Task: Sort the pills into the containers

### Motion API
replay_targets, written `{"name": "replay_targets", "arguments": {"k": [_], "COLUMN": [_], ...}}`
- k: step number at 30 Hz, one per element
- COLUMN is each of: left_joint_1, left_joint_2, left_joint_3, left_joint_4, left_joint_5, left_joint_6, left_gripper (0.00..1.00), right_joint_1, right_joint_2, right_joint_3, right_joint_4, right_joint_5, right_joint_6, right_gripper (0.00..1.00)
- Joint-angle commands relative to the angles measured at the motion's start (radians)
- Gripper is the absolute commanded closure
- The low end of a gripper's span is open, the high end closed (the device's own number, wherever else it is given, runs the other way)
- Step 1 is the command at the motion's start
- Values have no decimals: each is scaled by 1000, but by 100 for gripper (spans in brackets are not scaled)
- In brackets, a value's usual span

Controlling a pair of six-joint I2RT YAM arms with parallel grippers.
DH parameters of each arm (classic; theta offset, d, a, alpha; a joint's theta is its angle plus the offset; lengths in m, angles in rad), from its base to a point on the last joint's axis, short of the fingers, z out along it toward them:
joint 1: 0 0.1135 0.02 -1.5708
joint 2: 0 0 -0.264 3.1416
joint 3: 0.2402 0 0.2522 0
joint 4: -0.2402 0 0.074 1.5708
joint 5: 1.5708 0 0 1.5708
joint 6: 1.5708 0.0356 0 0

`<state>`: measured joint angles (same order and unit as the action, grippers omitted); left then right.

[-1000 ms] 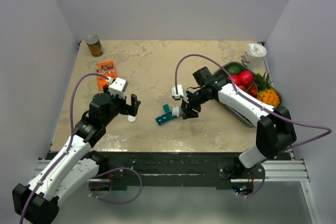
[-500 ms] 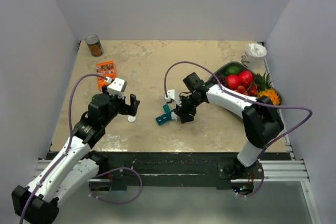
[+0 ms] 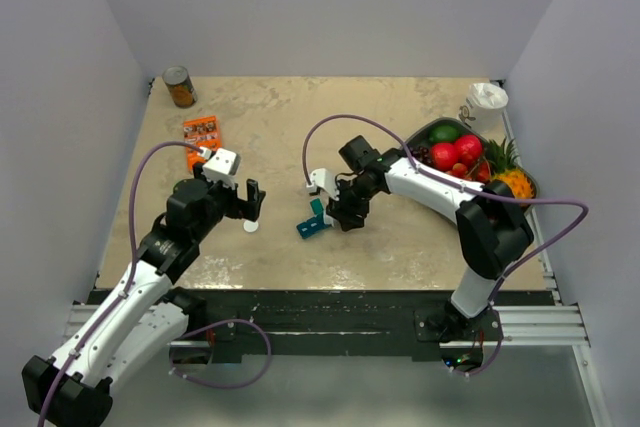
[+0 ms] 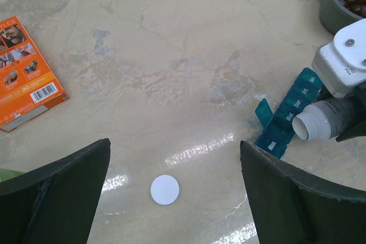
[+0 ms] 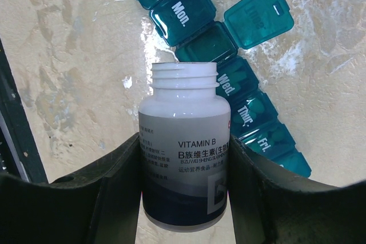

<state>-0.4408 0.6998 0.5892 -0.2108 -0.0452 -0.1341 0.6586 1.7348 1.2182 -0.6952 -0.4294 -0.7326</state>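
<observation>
The teal pill-organiser strip [image 3: 313,220] lies mid-table, also in the left wrist view [image 4: 284,123] and the right wrist view [image 5: 189,12]. One lid [image 5: 258,23] stands open. My right gripper [image 3: 343,209] is shut on an uncapped white and grey "Vitamin B" bottle [image 5: 184,158]. The bottle is tipped on its side, its mouth [image 4: 301,130] just over the strip by the open compartment. The bottle's white cap [image 4: 164,190] lies on the table well below my open, empty left gripper [image 4: 174,161]. No loose pills show.
An orange box [image 3: 203,134] and a tin can [image 3: 180,87] sit at the back left. A grey fruit tray [image 3: 428,129] and a white cup [image 3: 487,101] stand at the right. Walls close in on three sides.
My right arm has carried the bottle a little to the left, over the organiser. The left arm and the cap have not moved.
</observation>
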Motion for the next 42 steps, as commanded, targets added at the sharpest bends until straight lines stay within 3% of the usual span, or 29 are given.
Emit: {"name": "replay_targets", "arguments": {"k": [1,42], "left_joint_1": [7,13], "left_joint_2": [-13,-25], "left_joint_3": [23,24], "left_joint_4": [22,16], "left_joint_5": [1,-4], "left_joint_6": [18,18], "left_gripper": [1,1], "right_joint_1": [18,99], "right_joint_2": [11,111], "right_joint_3": [47,199], "right_joint_4": [-38,-179], "right_joint_5": [41,241], "right_joint_6": [21,91], "right_gripper": [100,100]}}
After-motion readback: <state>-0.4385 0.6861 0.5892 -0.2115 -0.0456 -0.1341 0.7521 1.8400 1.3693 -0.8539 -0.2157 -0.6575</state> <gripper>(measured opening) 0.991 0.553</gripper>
